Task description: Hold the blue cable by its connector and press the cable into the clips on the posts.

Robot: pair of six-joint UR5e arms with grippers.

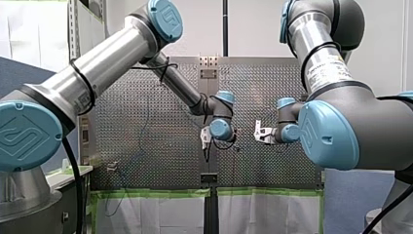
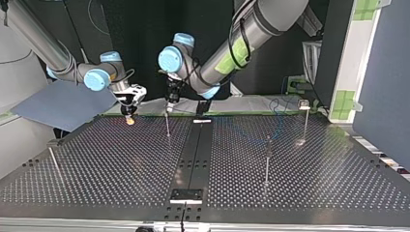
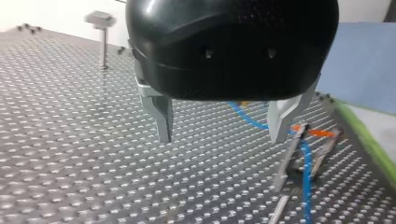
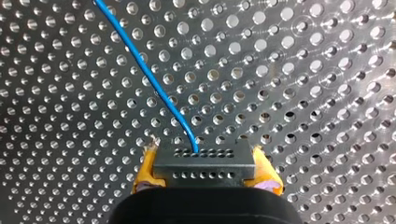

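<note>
Within right pincer (image 4: 204, 159), connector (image 4: 204, 167) of blue cable (image 4: 153, 79).

light: bright, even | glare: glints on table (image 3: 70, 140) | top view: dark backdrop

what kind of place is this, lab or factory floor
Probably a robotics lab test cell: my left arm and right arm reach over a perforated table set with thin posts, and my right gripper holds a blue cable by its connector.
</note>
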